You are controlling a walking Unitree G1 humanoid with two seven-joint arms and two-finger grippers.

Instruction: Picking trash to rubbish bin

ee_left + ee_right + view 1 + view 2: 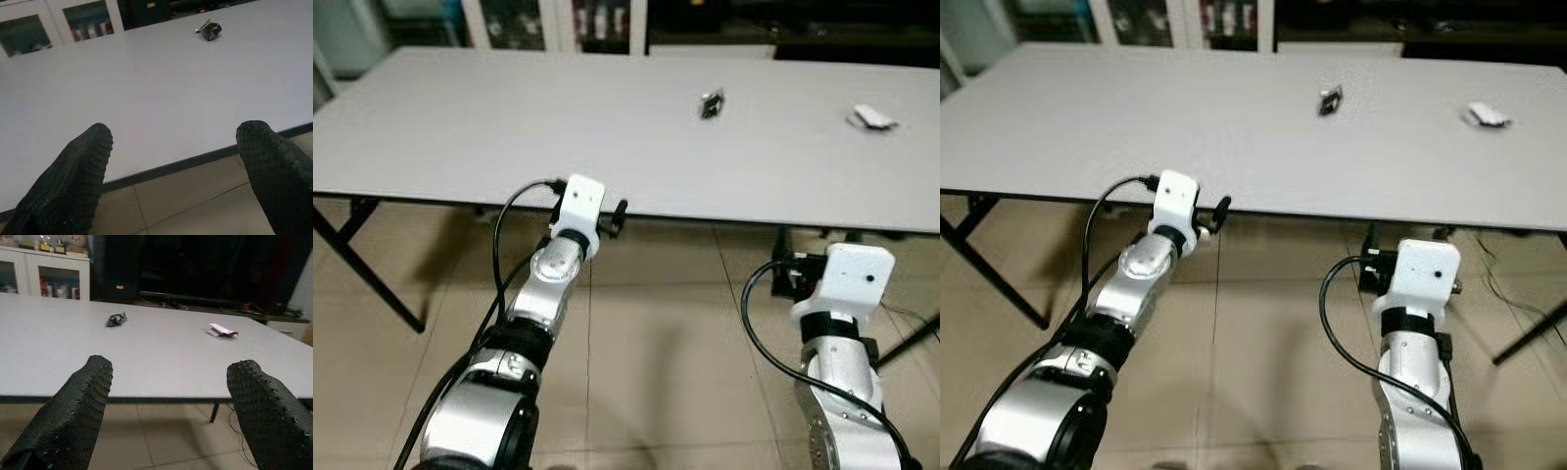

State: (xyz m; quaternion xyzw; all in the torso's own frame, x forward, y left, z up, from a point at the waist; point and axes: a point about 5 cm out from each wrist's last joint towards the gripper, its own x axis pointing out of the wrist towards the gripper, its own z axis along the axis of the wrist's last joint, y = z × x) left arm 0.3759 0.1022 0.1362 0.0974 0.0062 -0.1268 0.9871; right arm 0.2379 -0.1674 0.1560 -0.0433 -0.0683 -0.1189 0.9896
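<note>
From the head, a dark wrapper (711, 104) and white scrap (873, 118) were seen near the worktop's (489, 127) far edge. In both wrist views, jaws were held wide apart (nothing gripped), before the near edge.

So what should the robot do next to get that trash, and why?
Probably step closer and reach the right gripper over the table. Both grippers are open, but they hang at the near edge, while the dark crumpled wrapper and the white scrap lie far across the top. The left gripper is no nearer.
</note>
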